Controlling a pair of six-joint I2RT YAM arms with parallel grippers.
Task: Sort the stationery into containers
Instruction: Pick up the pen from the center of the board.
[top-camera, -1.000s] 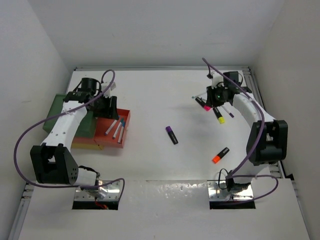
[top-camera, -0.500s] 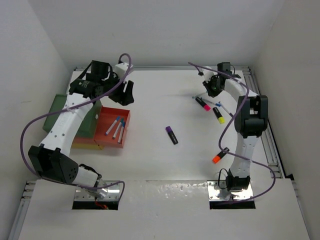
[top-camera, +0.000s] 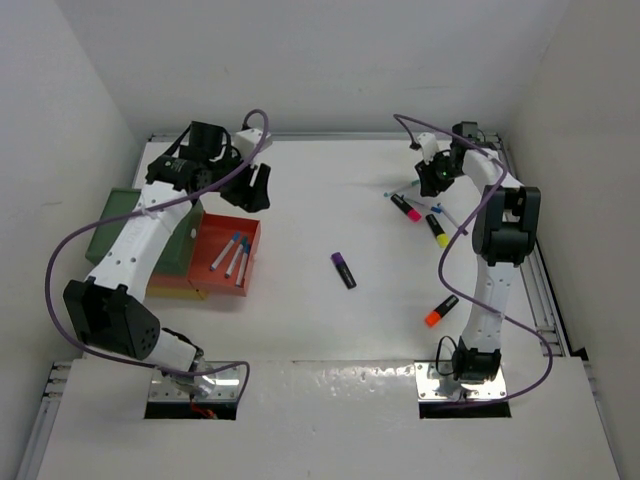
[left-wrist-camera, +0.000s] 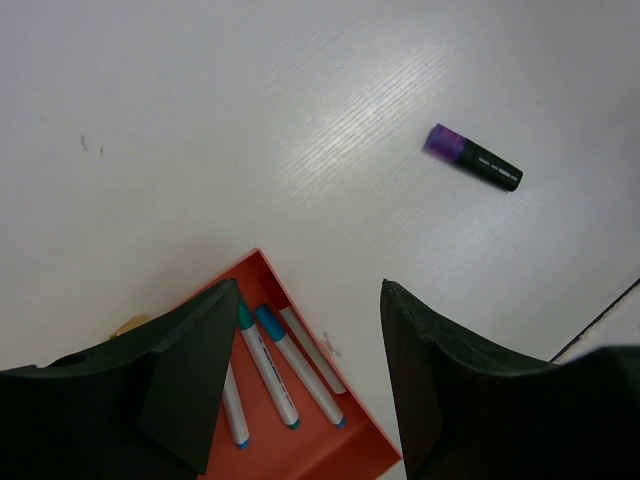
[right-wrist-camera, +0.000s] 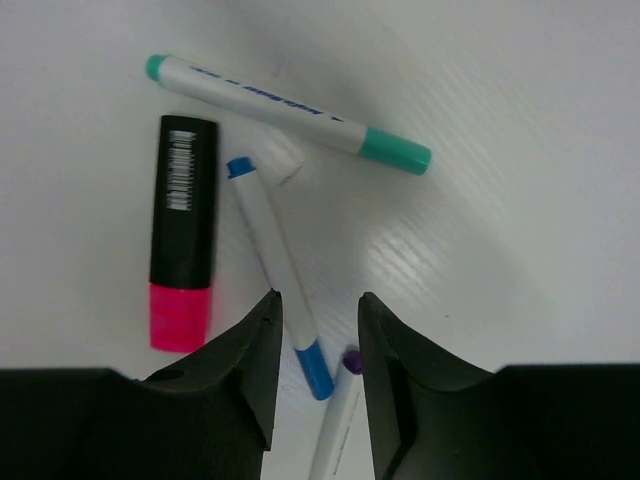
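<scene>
My left gripper (top-camera: 255, 188) is open and empty, hovering over the far right corner of the red-orange tray (top-camera: 249, 238), which holds three white pens (top-camera: 233, 256). In the left wrist view the open gripper (left-wrist-camera: 308, 290) frames that tray (left-wrist-camera: 319, 454) and its pens (left-wrist-camera: 295, 375). A purple highlighter (top-camera: 343, 270) lies mid-table and shows in the left wrist view (left-wrist-camera: 472, 158). My right gripper (top-camera: 435, 178) is open over a cluster at the far right. In its wrist view the gripper (right-wrist-camera: 318, 297) straddles a blue-capped pen (right-wrist-camera: 275, 255), beside a pink highlighter (right-wrist-camera: 182, 230), a teal-capped pen (right-wrist-camera: 285, 100) and a purple-tipped pen (right-wrist-camera: 335, 430).
A dark green tray (top-camera: 125, 225) lies left of the red-orange one, and a yellow tray (top-camera: 175, 292) peeks out beneath them. A yellow highlighter (top-camera: 437, 229) lies near the cluster. An orange highlighter (top-camera: 441, 311) lies close to the right arm's base. White walls enclose the table.
My left gripper has risen from the red-orange tray and swung to its far right corner. My right arm stretched toward the far right and its gripper now sits over the blue-capped pen.
</scene>
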